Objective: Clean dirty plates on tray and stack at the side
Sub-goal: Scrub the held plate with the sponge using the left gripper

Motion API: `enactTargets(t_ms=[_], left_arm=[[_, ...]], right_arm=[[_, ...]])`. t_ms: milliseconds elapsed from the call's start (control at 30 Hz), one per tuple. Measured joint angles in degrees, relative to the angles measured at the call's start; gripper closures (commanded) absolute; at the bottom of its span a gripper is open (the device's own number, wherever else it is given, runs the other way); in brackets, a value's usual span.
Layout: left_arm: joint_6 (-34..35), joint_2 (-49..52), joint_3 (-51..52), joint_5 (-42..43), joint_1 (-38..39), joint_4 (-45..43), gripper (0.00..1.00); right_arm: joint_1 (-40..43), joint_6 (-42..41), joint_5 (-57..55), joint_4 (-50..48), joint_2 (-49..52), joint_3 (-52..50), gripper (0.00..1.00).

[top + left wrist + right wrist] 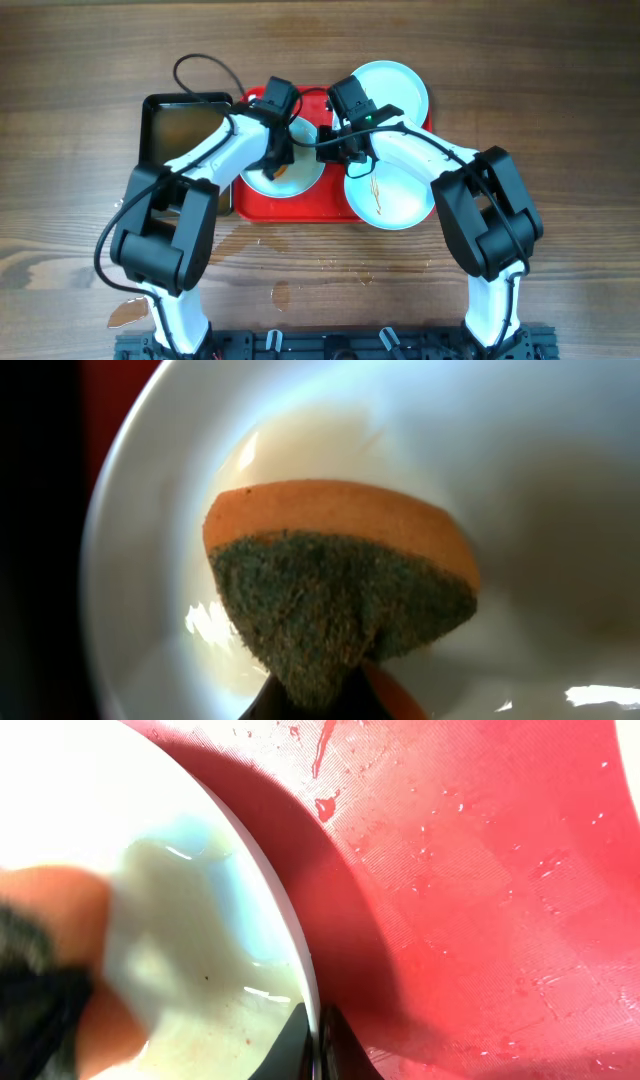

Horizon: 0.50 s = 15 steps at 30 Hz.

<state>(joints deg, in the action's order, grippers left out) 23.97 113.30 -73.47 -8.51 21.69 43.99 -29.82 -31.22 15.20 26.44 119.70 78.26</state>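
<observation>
One plate (300, 182) lies on the left part of the red tray (290, 208). My left gripper (278, 165) is shut on an orange sponge with a green scouring face (340, 590) and presses it onto this plate (150, 560). My right gripper (325, 148) is shut on the plate's right rim (290, 930), one finger on each side (316, 1045). The wet red tray (480, 900) lies beside it. A second plate (395, 200) with thin orange streaks sits at the tray's right front. A third plate (395, 85) lies at the back right.
A black tray of brownish water (185, 125) stands left of the red tray. A cable loops above it (205, 65). Water patches lie on the wooden table in front (290, 290) and at the front left (130, 312).
</observation>
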Motion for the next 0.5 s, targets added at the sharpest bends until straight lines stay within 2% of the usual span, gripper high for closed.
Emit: enactTargets(t_ms=[167, 267, 467, 500], left_arm=[[1.4, -0.2, -0.2, 7.5, -1.7, 11.5, 0.96], [1.7, -0.2, 0.1, 12.4, -1.9, 13.2, 0.96], [0.7, -0.1, -0.3, 16.8, -4.6, 13.9, 0.96], [0.1, -0.1, -1.2, 17.0, -5.7, 13.8, 0.96]], right_arm=[[-0.2, 0.1, 0.2, 0.1, 0.0, 0.0, 0.95], [-0.2, 0.9, 0.2, 0.1, 0.0, 0.0, 0.95], [-0.3, 1.1, 0.2, 0.0, 0.0, 0.0, 0.94], [-0.3, 1.0, 0.2, -0.1, 0.0, 0.0, 0.91]])
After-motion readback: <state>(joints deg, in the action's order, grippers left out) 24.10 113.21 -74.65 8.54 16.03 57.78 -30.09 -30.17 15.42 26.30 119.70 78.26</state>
